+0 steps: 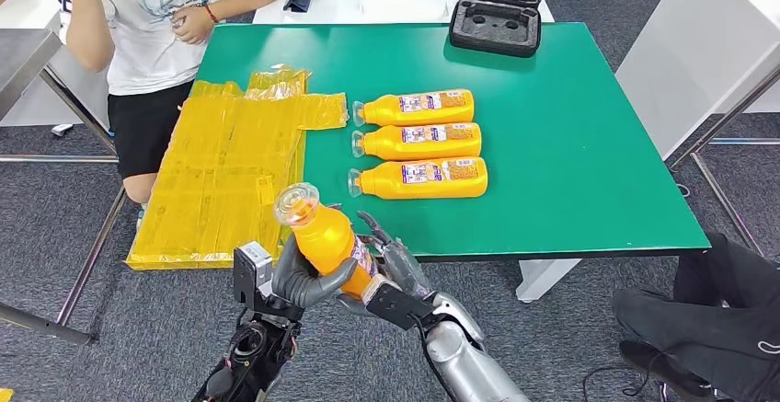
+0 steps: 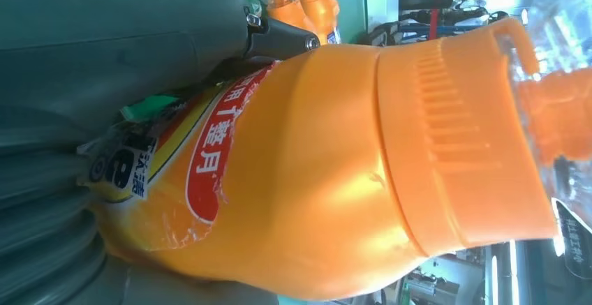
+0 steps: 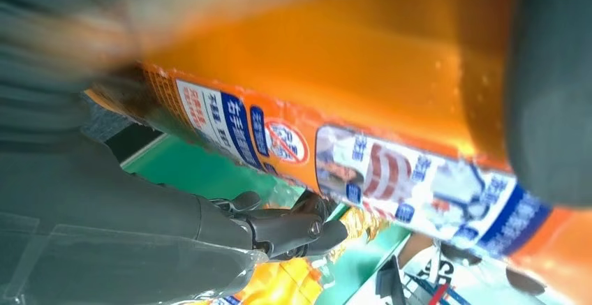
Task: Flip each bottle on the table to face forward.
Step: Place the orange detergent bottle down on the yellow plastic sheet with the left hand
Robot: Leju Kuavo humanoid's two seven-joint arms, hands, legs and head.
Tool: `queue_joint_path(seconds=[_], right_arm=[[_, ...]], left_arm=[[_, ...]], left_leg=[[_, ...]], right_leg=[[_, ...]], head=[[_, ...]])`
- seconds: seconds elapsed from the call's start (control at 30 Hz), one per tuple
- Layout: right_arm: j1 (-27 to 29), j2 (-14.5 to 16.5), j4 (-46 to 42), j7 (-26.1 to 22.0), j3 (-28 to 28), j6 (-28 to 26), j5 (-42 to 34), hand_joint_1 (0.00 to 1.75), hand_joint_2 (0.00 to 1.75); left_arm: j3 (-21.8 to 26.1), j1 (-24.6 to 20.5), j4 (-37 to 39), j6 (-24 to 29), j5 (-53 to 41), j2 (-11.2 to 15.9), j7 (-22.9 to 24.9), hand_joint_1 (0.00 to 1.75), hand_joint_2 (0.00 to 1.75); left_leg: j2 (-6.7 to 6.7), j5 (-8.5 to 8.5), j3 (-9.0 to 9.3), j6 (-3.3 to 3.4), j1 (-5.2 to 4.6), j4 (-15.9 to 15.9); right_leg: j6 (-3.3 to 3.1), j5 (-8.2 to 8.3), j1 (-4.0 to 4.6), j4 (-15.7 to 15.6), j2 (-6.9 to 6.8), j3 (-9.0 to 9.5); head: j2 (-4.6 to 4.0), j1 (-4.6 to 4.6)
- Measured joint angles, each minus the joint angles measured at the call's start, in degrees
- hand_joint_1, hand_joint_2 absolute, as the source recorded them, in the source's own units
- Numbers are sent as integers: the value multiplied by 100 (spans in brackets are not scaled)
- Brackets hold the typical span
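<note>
Orange bottle (image 1: pixel 322 236) held up off table, near front edge, cap toward camera, tilted. Left hand (image 1: pixel 299 278) wrapped around lower body; right hand (image 1: pixel 391 264) against bottle's base side, fingers part spread, real grip unclear. Step: handing fourth bottle from right hand to left. Next, likely: right hand lets go, left hand carries bottle left over yellow bags.

Three bottles (image 1: pixel 418 140) lie in row on green table (image 1: pixel 570 126), labels up. Open black case (image 1: pixel 497 11) at far edge, hollows look empty.

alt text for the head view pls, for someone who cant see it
The robot's left hand, with the open right hand beside it, holds an orange bottle upright near the green table. Three more bottles lie in a row beside yellow bags; a person stands behind.
</note>
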Motion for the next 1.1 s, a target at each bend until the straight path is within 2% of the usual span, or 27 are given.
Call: queue_joint_path(seconds=[0.2, 0.43, 0.63, 0.8, 1.1], right_arm=[[23, -15, -190, -57, -15, -98, -219, 0, 0], [-4, -28, -317, -105, -10, -196, -385, 0, 0], [91, -63, -748, -152, -4, -371, -606, 0, 0], [208, -128, -1180, -143, 0, -409, -715, 0, 0], [329, -184, -1565, -120, 26, -413, -763, 0, 0]], left_arm=[[18, -22, -7, 444, -98, 16, -45, 175, 175], [110, -31, -6, 717, -90, 60, -83, 175, 175], [270, -137, -54, 1551, -377, 129, -127, 175, 175], [486, -253, -222, 1977, -713, 256, -115, 175, 175], [689, -365, -482, 2085, -868, 393, -63, 175, 175]], left_leg=[[1, 0, 0, 0, 0, 0], [0, 1, 0, 0, 0, 0], [0, 1, 0, 0, 0, 0], [0, 1, 0, 0, 1, 0], [-1, 1, 0, 0, 0, 0]], right_leg=[[0, 0, 0, 0, 1, 0], [0, 0, 0, 1, -1, 0], [0, 0, 0, 1, 0, 0], [0, 0, 1, 1, -1, 0], [0, 0, 0, 1, -1, 0]], head=[[0, -1], [0, 0], [0, -1], [0, 0], [0, 0]])
